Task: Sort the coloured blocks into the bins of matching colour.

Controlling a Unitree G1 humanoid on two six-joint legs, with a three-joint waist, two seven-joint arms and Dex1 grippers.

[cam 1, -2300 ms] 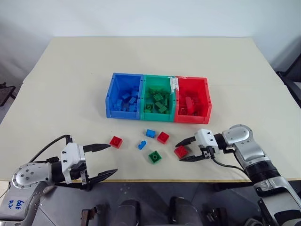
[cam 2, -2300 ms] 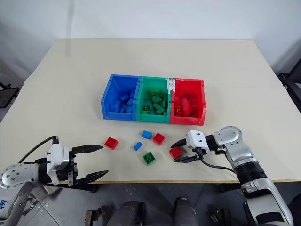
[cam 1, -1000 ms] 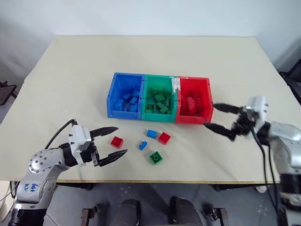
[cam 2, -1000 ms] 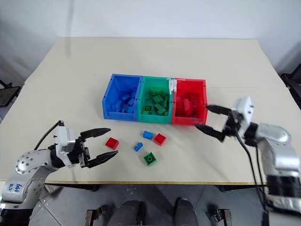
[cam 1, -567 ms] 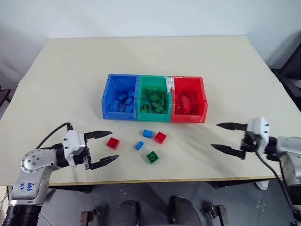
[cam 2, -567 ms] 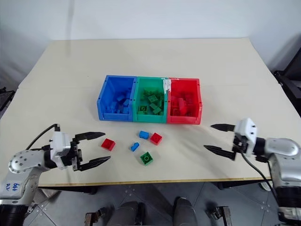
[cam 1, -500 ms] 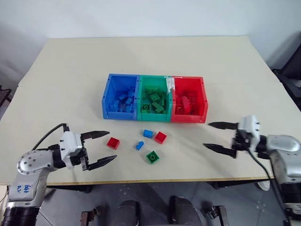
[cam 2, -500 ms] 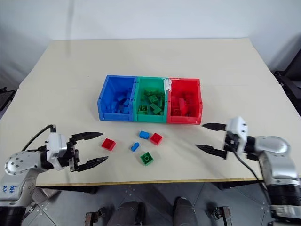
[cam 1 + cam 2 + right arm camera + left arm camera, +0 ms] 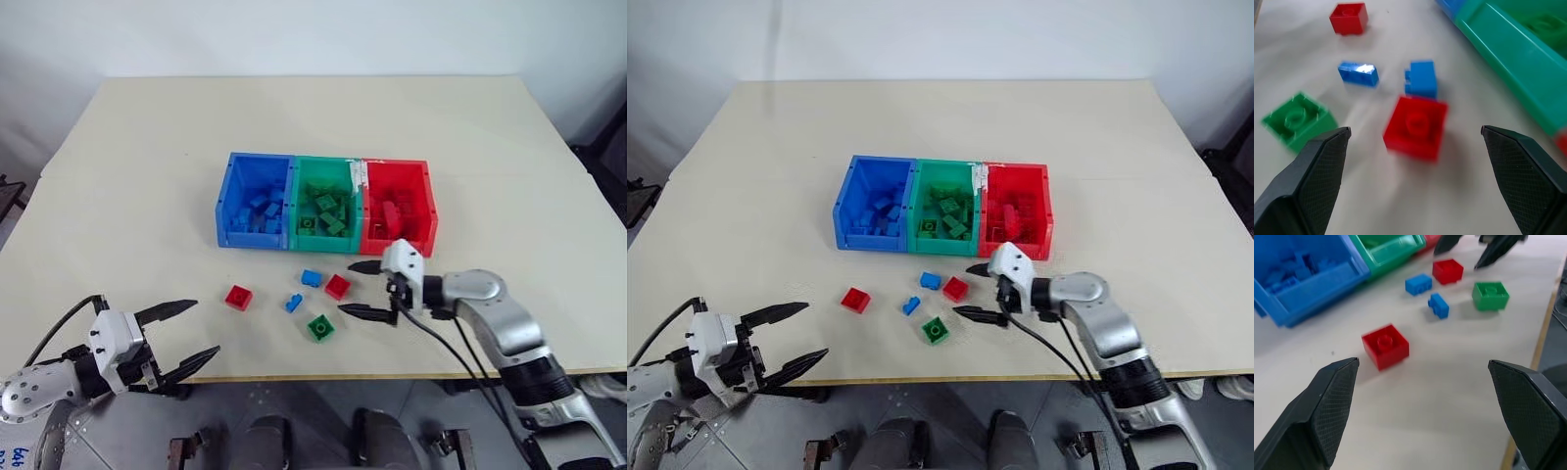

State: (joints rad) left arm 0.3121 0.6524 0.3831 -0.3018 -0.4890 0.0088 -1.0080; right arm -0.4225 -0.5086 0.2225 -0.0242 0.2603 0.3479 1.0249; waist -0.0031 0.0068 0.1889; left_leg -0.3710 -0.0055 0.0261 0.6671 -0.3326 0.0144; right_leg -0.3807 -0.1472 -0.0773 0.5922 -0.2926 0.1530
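Red block point(image 9: 338, 286) lay on the surface point(image 9: 509, 186) just before the bins point(image 9: 326, 204), right hand point(image 9: 367, 290) spread empty beside it and best centred before clenching; left hand point(image 9: 179, 335) gaped idle.

Bare table point(image 9: 118, 206) lies left of the bins point(image 9: 326, 204); five loose blocks point(image 9: 312, 300) (close together) crowd their front.

**What the frames left unclear**

In the right wrist view the red block point(image 9: 1415, 127) and green block point(image 9: 1297, 120) were smeared by motion blur, their studs hard to read. The green bin point(image 9: 1528, 73) ran off the edge at two o'clock. Inside the bins point(image 9: 326, 206), the heaped blocks were too small to count.
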